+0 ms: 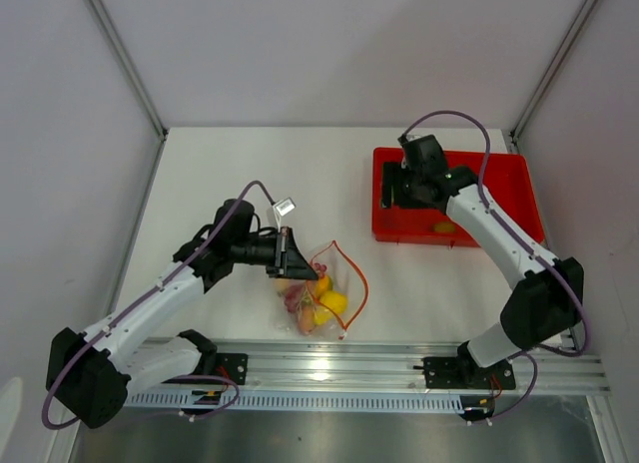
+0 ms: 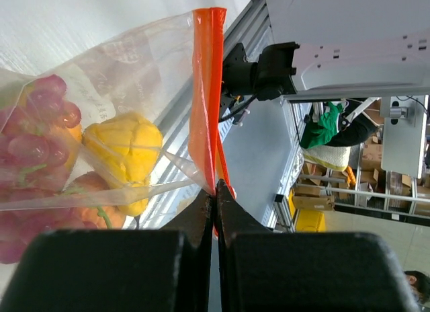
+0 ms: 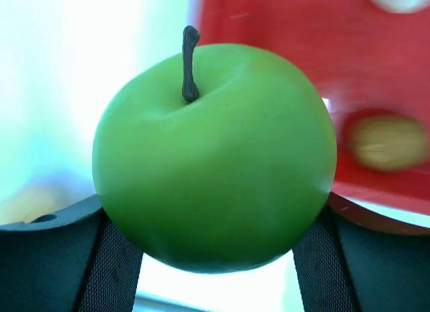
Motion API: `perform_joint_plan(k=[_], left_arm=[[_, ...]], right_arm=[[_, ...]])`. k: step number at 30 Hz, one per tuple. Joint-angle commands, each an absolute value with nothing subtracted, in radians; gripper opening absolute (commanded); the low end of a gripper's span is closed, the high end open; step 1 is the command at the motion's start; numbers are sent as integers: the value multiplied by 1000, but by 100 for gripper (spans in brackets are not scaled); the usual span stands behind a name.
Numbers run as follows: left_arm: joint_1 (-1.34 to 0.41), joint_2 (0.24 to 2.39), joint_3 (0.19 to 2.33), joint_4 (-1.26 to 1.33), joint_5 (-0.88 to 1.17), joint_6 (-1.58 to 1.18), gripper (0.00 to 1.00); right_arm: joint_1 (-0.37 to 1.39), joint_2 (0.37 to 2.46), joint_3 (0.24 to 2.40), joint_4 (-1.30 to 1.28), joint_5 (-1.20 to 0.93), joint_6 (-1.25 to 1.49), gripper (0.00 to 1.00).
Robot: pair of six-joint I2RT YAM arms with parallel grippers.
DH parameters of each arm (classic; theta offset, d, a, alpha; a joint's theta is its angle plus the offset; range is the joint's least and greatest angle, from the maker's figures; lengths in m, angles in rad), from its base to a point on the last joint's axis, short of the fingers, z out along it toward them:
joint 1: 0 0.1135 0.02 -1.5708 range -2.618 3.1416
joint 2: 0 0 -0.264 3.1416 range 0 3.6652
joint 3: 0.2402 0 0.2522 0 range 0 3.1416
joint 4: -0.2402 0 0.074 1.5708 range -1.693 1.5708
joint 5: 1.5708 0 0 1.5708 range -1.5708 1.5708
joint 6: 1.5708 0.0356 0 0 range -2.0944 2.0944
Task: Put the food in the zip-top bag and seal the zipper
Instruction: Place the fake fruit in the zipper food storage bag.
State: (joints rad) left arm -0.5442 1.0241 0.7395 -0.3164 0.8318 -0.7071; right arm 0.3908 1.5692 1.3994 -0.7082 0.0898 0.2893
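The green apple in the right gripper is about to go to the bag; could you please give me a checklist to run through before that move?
1. Grip on the green apple between the fingers of the right gripper: ok.
2. The left gripper shut on the zipper of the zip-top bag: ok.
3. Bag mouth open: ok, the zipper bows into a loop in the top view. Wide enough for the apple: cannot tell.
4. Room inside beside the grapes and the yellow fruit: cannot tell.
5. The red tray emptied: not ok, at least two things lie in it.
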Motion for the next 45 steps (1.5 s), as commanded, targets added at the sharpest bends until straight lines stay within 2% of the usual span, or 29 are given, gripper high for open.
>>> perform_joint_plan(k=[1, 8, 17, 27, 34, 45], left_arm=[[-549, 1040, 813, -298, 816, -710, 1], [-548, 1074, 844, -279, 799, -735, 1], [-548, 1095, 862, -253, 770, -770, 1], [-549, 1052, 845, -239, 733, -811, 1], [-549, 1026, 838, -253, 727, -821, 1], [-549, 1014, 836, -255, 729, -824, 1]], right_arm=[[457, 1448, 1391, -776, -23, 252, 6], [606, 1250, 1284, -807, -300, 206, 8], [753, 1160, 1187, -807, -409, 189, 8], [773, 1169, 1135, -764, -492, 181, 10], [796, 1235, 1141, -727, -528, 178, 16], [805, 1302, 1154, -704, -518, 181, 32]])
